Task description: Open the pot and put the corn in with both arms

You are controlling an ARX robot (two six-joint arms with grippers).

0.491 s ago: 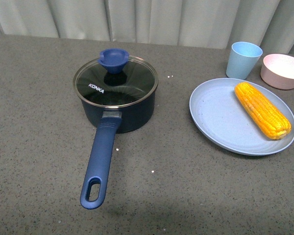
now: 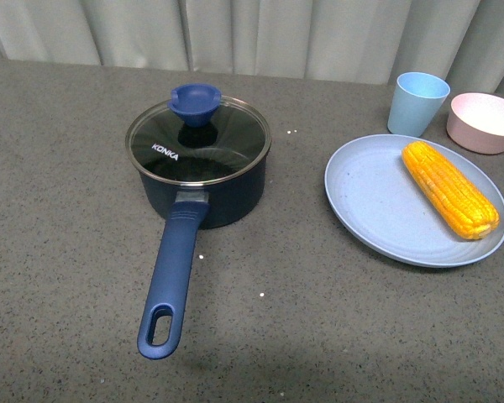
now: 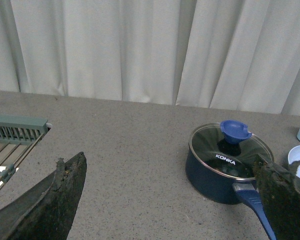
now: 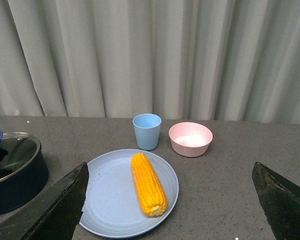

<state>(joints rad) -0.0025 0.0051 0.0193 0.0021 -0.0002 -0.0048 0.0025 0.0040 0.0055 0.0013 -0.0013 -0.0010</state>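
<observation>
Navy pot (image 2: 203,189) wears a blue-knobbed glass lid (image 2: 197,138).

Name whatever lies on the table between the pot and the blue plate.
Nothing: the front view shows only bare grey tabletop between the pot and the blue plate.

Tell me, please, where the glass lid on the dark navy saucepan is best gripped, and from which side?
Probably the blue flared knob at the centre of the glass lid, from straight above: it stands upright, narrower at its neck than its top, while the glass around it looks smooth and offers no other hold.
</observation>
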